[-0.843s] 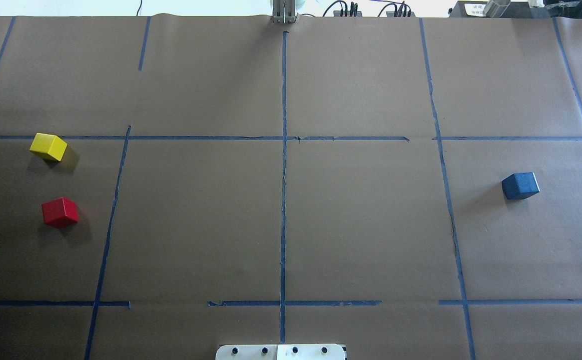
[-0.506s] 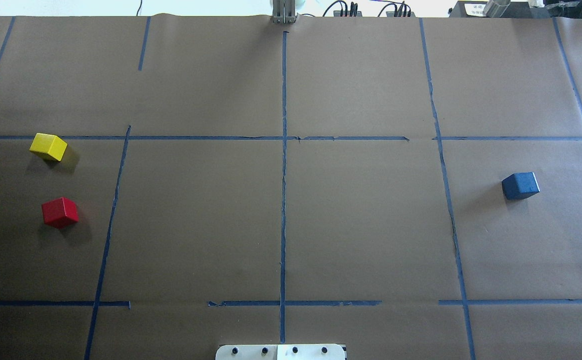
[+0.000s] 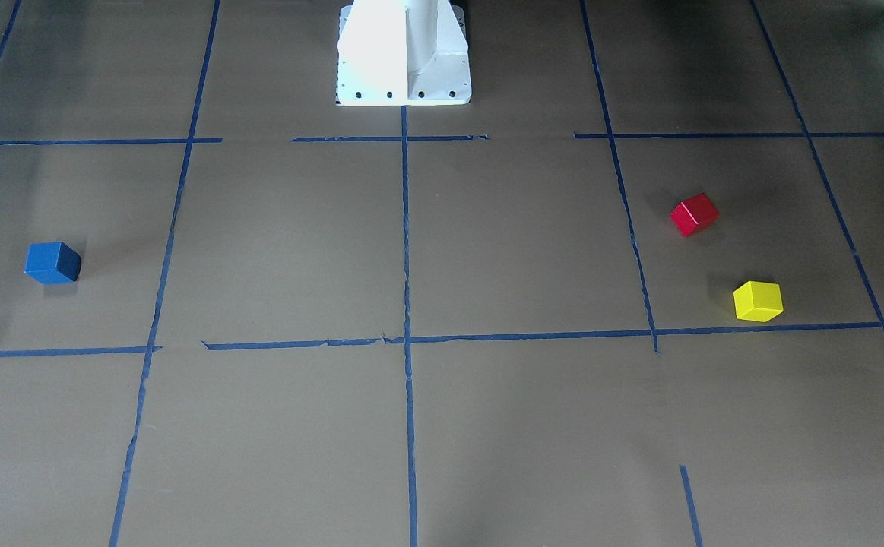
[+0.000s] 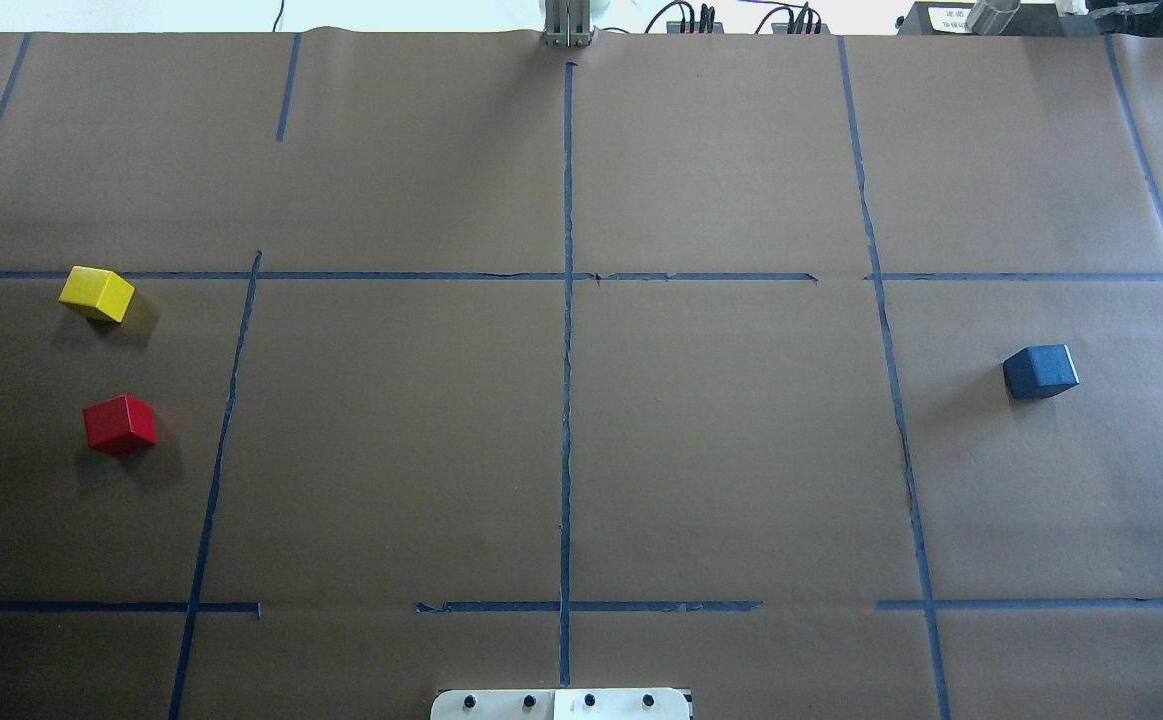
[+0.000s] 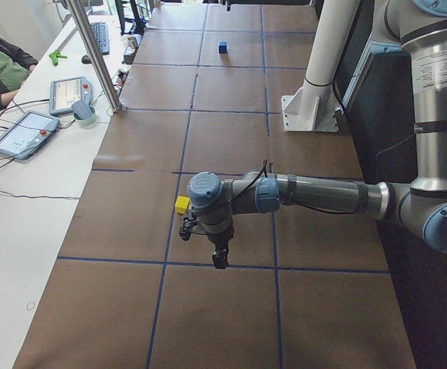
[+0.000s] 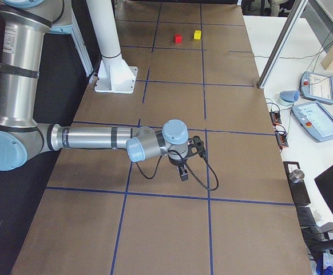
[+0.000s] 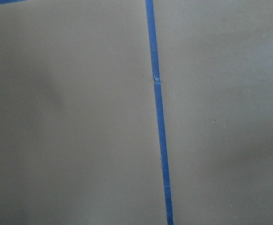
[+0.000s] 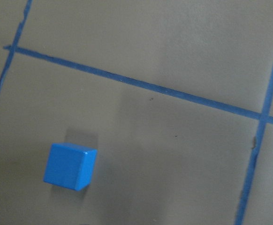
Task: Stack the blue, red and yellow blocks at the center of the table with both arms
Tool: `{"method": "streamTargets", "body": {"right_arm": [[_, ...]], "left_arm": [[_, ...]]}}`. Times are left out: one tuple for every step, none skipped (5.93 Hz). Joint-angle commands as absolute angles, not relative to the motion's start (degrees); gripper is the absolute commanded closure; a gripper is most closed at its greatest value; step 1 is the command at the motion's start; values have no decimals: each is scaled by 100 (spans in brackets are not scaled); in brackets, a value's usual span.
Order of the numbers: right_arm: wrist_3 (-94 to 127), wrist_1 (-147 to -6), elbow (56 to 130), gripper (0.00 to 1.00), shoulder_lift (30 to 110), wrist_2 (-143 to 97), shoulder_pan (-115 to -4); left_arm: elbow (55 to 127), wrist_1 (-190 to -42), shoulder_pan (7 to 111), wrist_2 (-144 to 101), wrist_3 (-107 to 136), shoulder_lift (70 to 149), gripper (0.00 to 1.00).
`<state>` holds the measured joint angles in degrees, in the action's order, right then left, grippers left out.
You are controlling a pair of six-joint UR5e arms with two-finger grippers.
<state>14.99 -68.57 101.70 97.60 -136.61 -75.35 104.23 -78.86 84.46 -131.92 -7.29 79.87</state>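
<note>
the blue block (image 4: 1040,371) sits alone at 3 o'clock on the table (image 4: 721,450), well apart from the others. the red block (image 4: 120,425) lies at 9 o'clock, the yellow block (image 4: 97,293) near it toward 10 o'clock; none is stacked. the left gripper (image 5: 220,257) hangs from a level forearm, pointing down over the paper near the yellow block. the right gripper (image 6: 182,172) hangs likewise at the opposite end. whether either's fingers are spread or pressed together, i cannot tell.
</note>
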Motion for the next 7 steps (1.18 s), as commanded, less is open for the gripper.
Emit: {"method": "streamTargets", "body": {"right_arm": [[4208, -6009, 10187, 0, 9405, -12786, -6220], [4462, -5986, 10187, 0, 9291, -12701, -6005], [4474, -5985, 10117, 0, 9290, -12570, -5872], [4413, -5985, 10003, 0, 9281, -12299, -5645], [4290, -5985, 9924, 0, 9307, -12261, -5590], [4063, -5985, 9836, 0, 9342, -12252, -5572], [3991, -5985, 9748, 0, 9360, -12235, -5520]], "left_arm": [[10424, -7893, 8446, -13192, -729, 7989, 0], [10433, -7893, 8446, -13192, -729, 7989, 0], [10433, -7893, 8446, -13192, -729, 7989, 0], [10424, -7893, 8429, -13192, -729, 7989, 0], [10424, -7893, 8446, -13192, -729, 7989, 0], [10424, -7893, 8446, -13192, -729, 7989, 0], [10424, -7893, 8446, -13192, -729, 7989, 0]]}}
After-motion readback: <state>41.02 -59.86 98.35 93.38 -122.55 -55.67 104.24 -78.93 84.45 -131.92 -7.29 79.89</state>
